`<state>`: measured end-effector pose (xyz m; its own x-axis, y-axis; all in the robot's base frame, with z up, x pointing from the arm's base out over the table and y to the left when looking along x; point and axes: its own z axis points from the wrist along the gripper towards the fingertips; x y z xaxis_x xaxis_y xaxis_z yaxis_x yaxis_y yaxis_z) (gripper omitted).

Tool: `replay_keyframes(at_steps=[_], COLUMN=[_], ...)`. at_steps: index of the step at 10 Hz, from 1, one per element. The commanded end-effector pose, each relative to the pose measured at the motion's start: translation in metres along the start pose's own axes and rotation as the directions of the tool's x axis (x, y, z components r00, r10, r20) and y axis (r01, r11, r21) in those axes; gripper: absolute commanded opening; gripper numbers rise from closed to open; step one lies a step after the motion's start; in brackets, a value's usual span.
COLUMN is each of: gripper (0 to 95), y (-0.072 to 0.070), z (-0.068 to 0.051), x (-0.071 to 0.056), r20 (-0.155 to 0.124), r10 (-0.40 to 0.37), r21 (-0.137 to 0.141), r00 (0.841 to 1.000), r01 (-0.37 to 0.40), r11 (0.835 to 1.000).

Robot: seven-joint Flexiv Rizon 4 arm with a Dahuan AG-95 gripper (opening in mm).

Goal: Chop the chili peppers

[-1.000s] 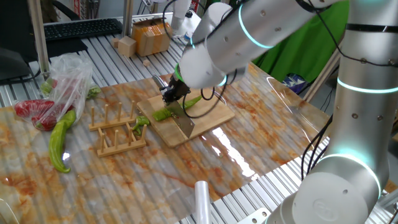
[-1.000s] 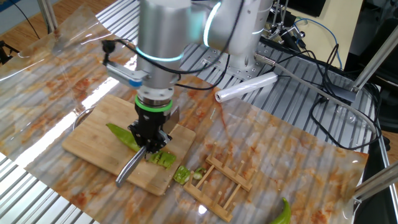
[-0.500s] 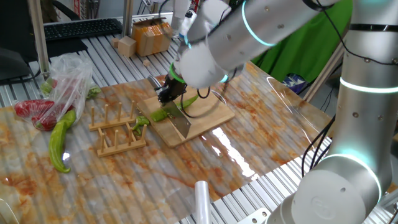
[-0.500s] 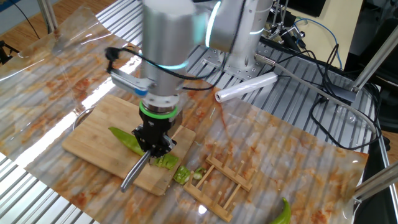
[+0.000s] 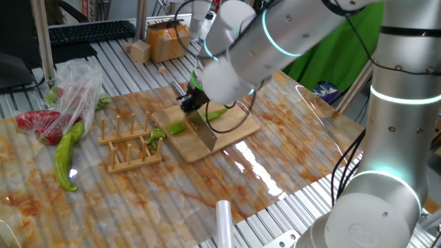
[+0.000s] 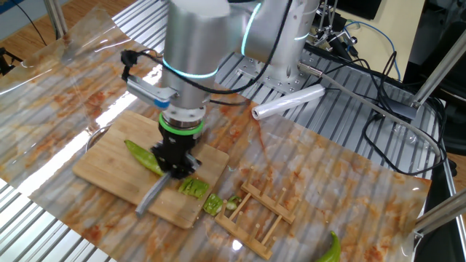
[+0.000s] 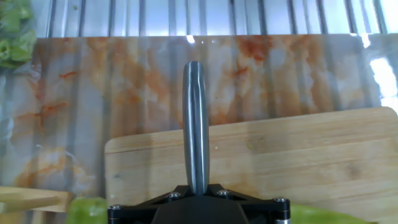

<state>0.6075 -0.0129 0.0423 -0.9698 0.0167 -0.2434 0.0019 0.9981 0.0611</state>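
over the last second the gripper (image 6: 175, 161), clamped on the knife (image 5: 202, 130), has shifted the blade slightly along the chili pepper (image 6: 143, 157) at centre-left on the cutting board (image 6: 109, 171), probably lining up another cut.

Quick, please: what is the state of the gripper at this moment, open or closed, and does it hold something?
Gripper: closed on the knife, blade down on the cutting board between the chili pepper pieces.
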Motion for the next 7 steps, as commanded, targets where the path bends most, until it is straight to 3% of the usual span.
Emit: replay_keyframes(at_steps=[1,7], gripper=[0.0,0.0], y=[-0.0001,-0.0004], z=[-0.0071,-0.0157], x=[-0.0021,-0.004], r20=[-0.006,-0.024], r10=[-0.003,-0.008], r21=[0.003,0.008], r00=[1.0,1.0], r01=[0.003,0.008], r11=[1.0,1.0])
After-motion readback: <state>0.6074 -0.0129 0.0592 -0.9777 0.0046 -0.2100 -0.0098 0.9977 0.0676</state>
